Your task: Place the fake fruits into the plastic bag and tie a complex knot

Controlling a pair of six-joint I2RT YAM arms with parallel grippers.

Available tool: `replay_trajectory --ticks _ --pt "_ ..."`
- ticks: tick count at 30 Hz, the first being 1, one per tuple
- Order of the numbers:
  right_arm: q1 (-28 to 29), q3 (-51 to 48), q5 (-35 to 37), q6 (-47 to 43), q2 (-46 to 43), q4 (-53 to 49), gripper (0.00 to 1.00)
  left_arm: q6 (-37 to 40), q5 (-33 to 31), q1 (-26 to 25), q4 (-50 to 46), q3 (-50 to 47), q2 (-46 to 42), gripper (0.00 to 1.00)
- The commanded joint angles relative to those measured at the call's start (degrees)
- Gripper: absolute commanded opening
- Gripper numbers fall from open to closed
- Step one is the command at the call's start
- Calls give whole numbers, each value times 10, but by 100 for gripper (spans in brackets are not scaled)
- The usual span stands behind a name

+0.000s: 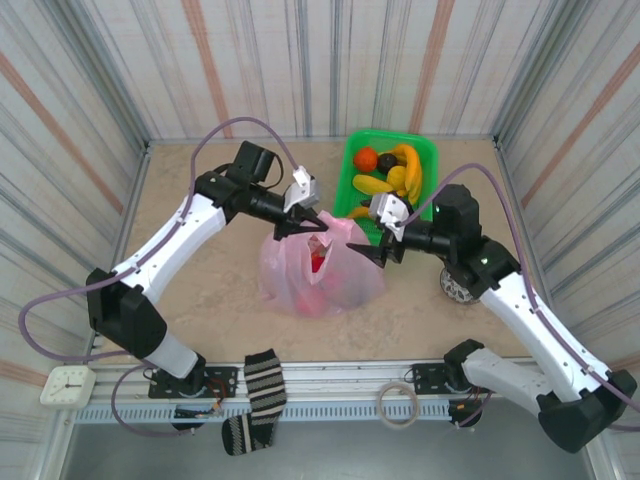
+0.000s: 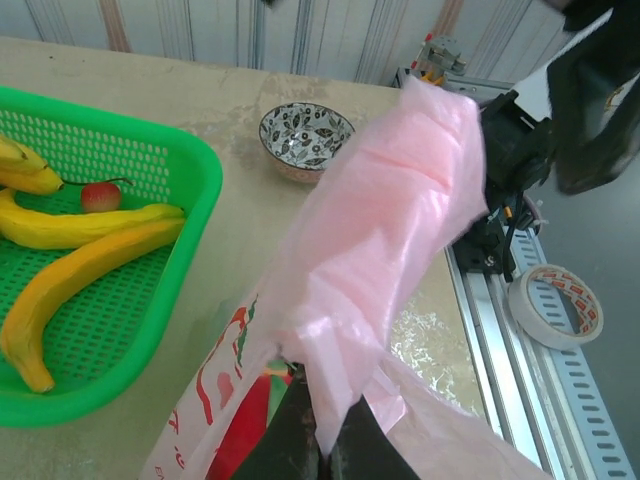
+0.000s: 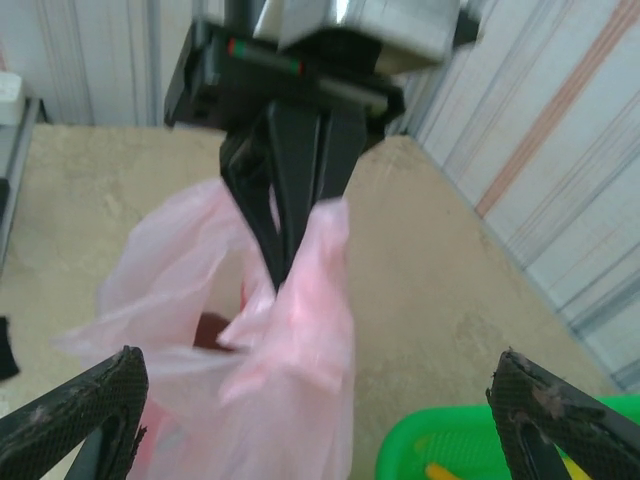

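Note:
The pink plastic bag (image 1: 322, 272) stands on the table, with something red (image 1: 318, 263) inside it. My left gripper (image 1: 301, 229) is above the bag's mouth, shut on a strap handle (image 2: 385, 240) that rises between its fingers (image 2: 326, 388). My right gripper (image 1: 381, 252) hangs open just right of the bag. Its fingertips (image 3: 95, 405) stand wide apart on either side of the bag's top (image 3: 300, 330) without touching it. Fake fruits lie in the green basket (image 1: 425, 155): bananas (image 1: 398, 178), an orange-red round one (image 1: 366, 158) and a dark one (image 1: 386, 161).
A patterned bowl (image 1: 457, 286) sits under the right forearm. A tape roll (image 1: 401, 405), a striped sock (image 1: 262, 392) and a small clock (image 1: 68, 385) lie along the front rail. Corrugated walls close in the table on three sides.

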Motion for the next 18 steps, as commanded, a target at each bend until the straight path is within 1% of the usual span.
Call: replay_trajectory --ticks 1,4,6,8,11,13,14,18 --pt "-1 49 -42 16 58 -49 90 29 -20 -7 8 -8 -25 0" --pt "8 81 -43 6 96 -69 88 41 -21 -10 10 -10 -24 0" --pt "15 88 -39 -3 112 -73 87 43 -24 -12 13 -11 -24 0" --pt "18 93 -39 -6 125 -77 83 46 -26 -12 14 -11 -26 0" --pt "21 97 -41 -8 142 -84 76 52 -36 -14 16 -13 -30 0" --pt "25 104 -43 -9 155 -88 69 58 -39 -14 18 -17 -34 0" --pt "27 106 -42 -9 158 -89 67 58 -39 -15 20 -18 -35 0" --pt "43 120 3 -33 174 -110 52 62 -38 -15 25 -21 -42 0"
